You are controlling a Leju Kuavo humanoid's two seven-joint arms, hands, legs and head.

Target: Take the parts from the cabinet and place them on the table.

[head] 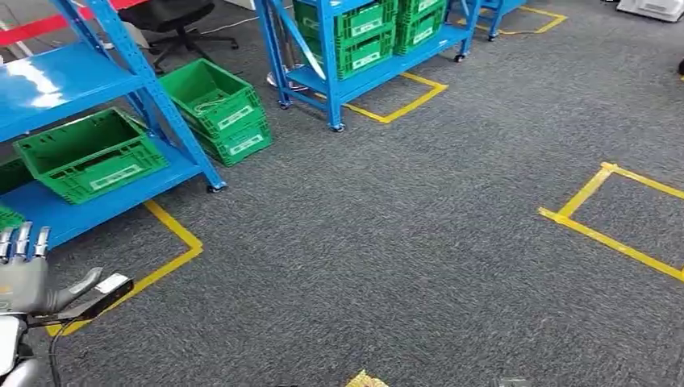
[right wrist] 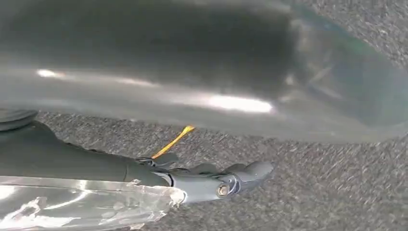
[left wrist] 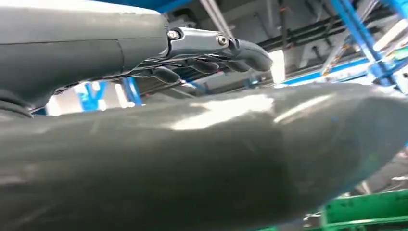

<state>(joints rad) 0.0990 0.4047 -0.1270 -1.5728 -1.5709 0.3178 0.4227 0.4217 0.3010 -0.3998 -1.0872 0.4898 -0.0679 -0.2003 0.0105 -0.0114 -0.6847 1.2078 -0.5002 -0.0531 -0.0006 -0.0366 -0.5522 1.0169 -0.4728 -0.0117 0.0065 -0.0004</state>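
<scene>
My left hand (head: 24, 278) is raised at the lower left of the head view, fingers straight up and thumb out to the side, holding nothing. In the left wrist view its thumb (left wrist: 202, 154) and dark fingers (left wrist: 211, 48) stand apart with nothing between them. My right hand (right wrist: 211, 180) hangs over the grey carpet with its fingers stretched out and nothing in them. The blue cabinet (head: 72, 81) stands at the left, with a green crate (head: 89, 153) on its lower shelf. No loose part can be made out.
Two stacked green crates (head: 218, 109) sit on the floor beside the cabinet. A second blue rack (head: 363, 48) with green crates stands further back. Yellow tape (head: 601, 210) marks squares on the carpet. A black office chair (head: 173, 20) stands behind.
</scene>
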